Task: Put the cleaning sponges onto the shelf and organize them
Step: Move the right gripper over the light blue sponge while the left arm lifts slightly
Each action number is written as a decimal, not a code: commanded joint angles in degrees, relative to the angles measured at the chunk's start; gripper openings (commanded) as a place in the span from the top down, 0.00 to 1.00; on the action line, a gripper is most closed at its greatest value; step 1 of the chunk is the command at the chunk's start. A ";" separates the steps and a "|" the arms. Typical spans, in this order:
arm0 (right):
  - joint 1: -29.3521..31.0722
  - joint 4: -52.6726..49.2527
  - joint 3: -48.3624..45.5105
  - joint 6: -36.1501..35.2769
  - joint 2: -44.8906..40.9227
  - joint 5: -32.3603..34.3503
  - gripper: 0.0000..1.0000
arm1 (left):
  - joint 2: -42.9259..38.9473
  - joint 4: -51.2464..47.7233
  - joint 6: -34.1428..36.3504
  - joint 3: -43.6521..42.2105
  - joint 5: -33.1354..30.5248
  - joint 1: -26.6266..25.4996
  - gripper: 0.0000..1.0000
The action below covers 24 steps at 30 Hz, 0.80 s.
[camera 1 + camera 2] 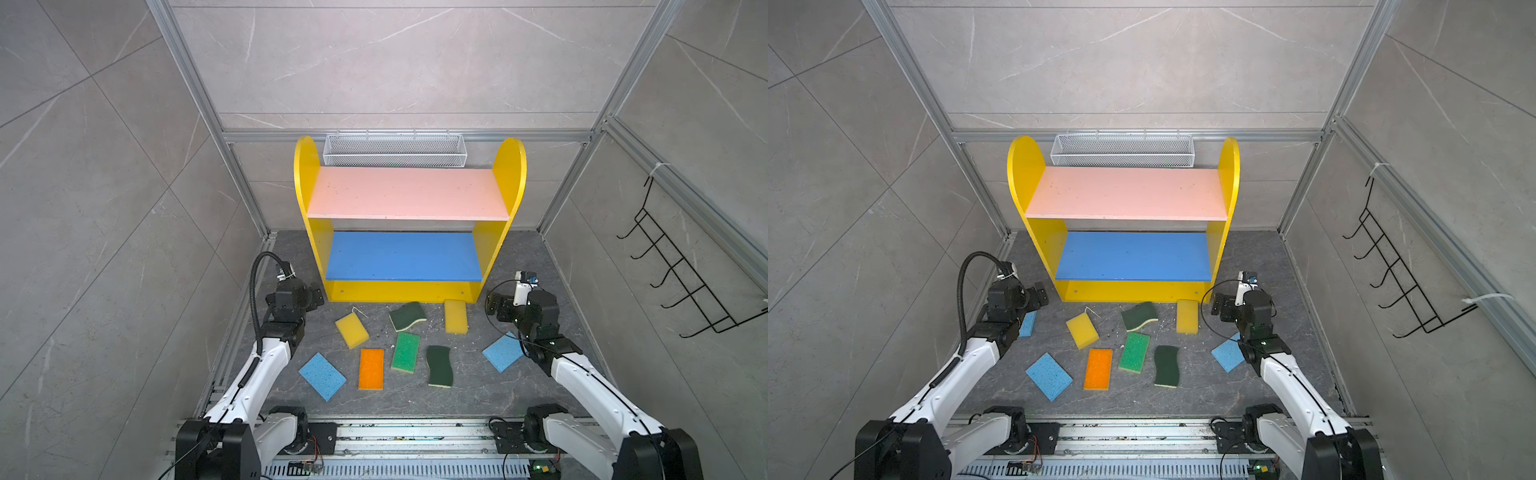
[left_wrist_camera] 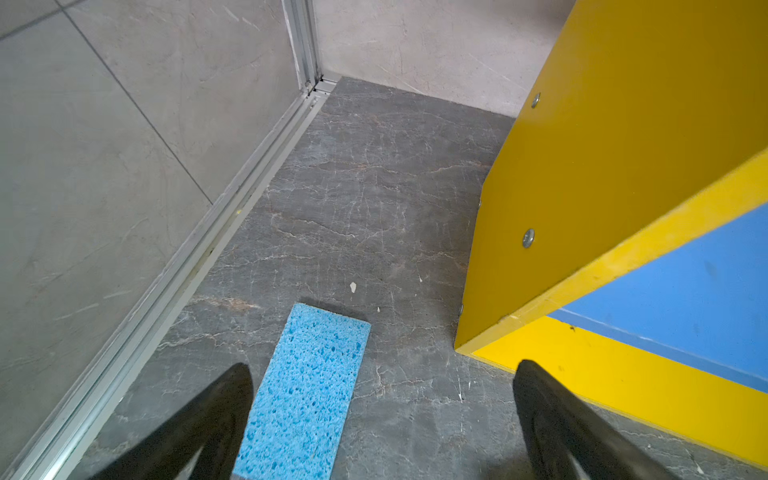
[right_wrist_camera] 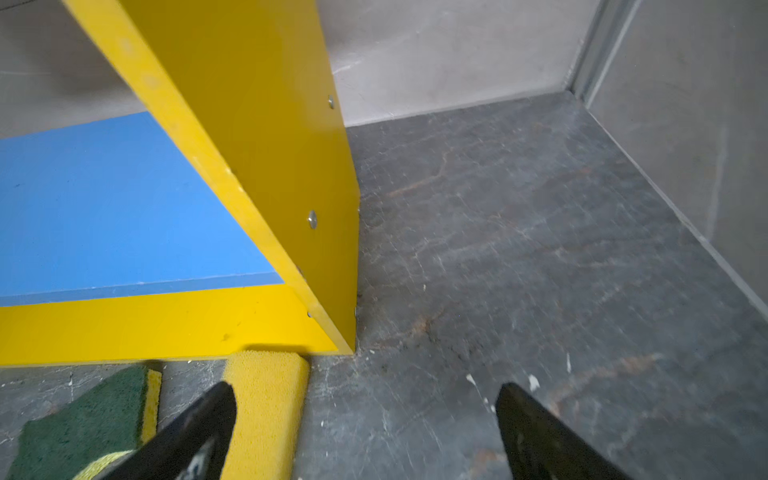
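Observation:
The shelf stands at the back with its pink board and blue board bare. Several cleaning sponges lie on the floor before it: two yellow, two dark green wavy, a bright green, an orange and light blue ones. My left gripper hangs open by the shelf's left foot, a light blue sponge lying beside one finger. My right gripper is open at the shelf's right foot, next to the yellow sponge.
A white wire-mesh basket hangs on the back wall behind the shelf. A black wire hook rack is fixed to the right wall. Grey walls and aluminium rails close in the dark stone floor.

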 commanded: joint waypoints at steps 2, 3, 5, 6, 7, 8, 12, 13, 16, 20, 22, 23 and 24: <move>0.75 -13.43 2.25 8.90 -5.71 7.25 0.01 | -4.95 -9.66 -4.73 2.22 -6.59 -2.13 0.00; 0.87 -14.98 2.09 9.61 -7.10 7.05 0.01 | -6.02 -11.09 -5.52 2.22 -6.60 -2.62 0.00; 1.19 -18.98 2.25 11.89 -8.96 8.32 0.01 | -7.74 -14.08 -7.34 2.60 -8.41 -3.15 0.00; 1.31 -20.84 2.41 12.74 -9.60 8.53 0.01 | -8.22 -15.98 -8.26 3.16 -8.21 -3.17 0.00; 1.45 -22.94 2.74 14.08 -9.99 9.24 0.01 | -8.45 -17.82 -8.92 3.86 -7.73 -3.21 0.00; 1.56 -24.93 3.00 15.54 -10.24 9.83 0.01 | -8.45 -20.07 -9.80 4.96 -7.17 -3.21 0.01; 1.85 -33.40 4.11 22.50 -9.76 10.32 0.01 | -8.82 -25.48 -11.48 7.47 -4.51 -3.30 0.02; 2.09 -35.28 4.33 24.61 -9.73 10.31 0.01 | -9.19 -26.20 -11.79 7.66 -4.14 -3.30 0.02; 2.34 -42.31 5.50 30.93 -9.54 11.75 0.01 | -10.12 -27.70 -12.55 7.69 -2.82 -3.39 0.02; 2.46 -50.66 8.49 34.35 -6.97 12.32 0.01 | -8.78 -29.14 -12.91 8.00 -1.46 -3.39 0.02; 2.44 -54.25 10.52 34.88 -4.62 13.06 0.01 | -8.03 -30.06 -13.45 8.10 -1.65 -3.45 0.03; 2.46 -55.79 11.44 35.12 -3.48 13.06 0.01 | -7.91 -30.22 -13.65 8.03 -1.68 -3.40 0.03; 2.55 -57.16 12.17 35.53 -2.32 12.85 0.01 | -7.94 -30.24 -13.79 7.85 -1.59 -3.47 0.03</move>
